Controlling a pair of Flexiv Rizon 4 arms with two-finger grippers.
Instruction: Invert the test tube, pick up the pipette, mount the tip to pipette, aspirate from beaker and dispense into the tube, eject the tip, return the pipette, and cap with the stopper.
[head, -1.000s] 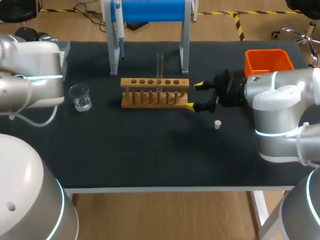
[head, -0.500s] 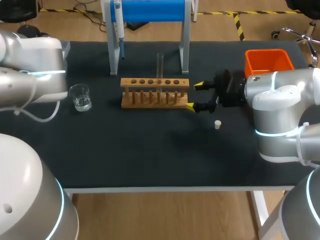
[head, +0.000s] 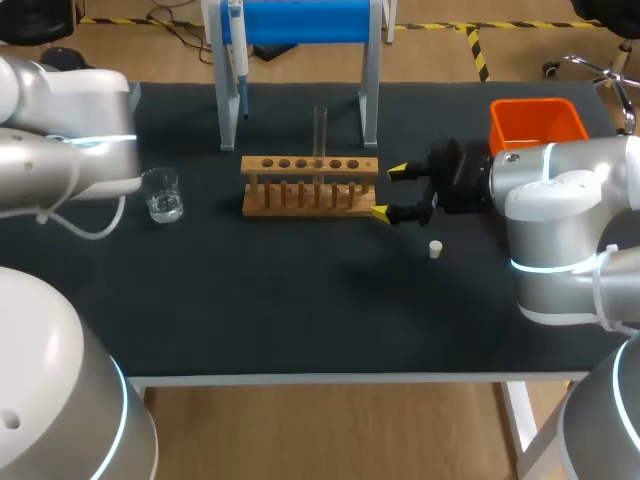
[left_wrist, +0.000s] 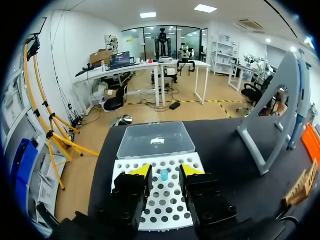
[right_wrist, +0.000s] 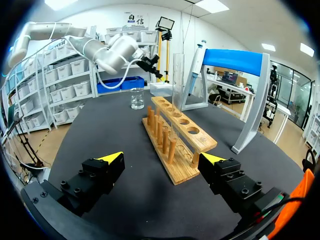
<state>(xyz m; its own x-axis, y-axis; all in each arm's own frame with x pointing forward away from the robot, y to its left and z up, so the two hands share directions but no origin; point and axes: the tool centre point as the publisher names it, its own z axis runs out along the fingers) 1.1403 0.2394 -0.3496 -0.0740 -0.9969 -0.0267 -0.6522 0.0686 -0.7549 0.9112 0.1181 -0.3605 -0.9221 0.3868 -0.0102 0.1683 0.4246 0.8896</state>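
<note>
A glass test tube (head: 320, 130) stands upright in the wooden rack (head: 310, 185). The pipette (head: 237, 50) hangs on the blue-topped stand (head: 300, 22). A beaker (head: 160, 193) with clear liquid sits left of the rack, and a white stopper (head: 436, 249) lies to the rack's right. My right gripper (head: 389, 191) is open at the rack's right end, the rack (right_wrist: 177, 132) ahead of its fingers. My left gripper (left_wrist: 165, 171) hovers over the white tip rack (left_wrist: 150, 205). Its fingers stand a little apart, with a blue tip (left_wrist: 164, 174) in the rack between them, untouched.
An orange bin (head: 535, 122) stands at the back right. The tip box's clear lid (left_wrist: 155, 140) lies open beyond the tip rack at the table's far left corner. Dark mat covers the table (head: 300, 310).
My left arm has shifted slightly to the back and right. The right arm, tube, beaker and stopper have not moved.
</note>
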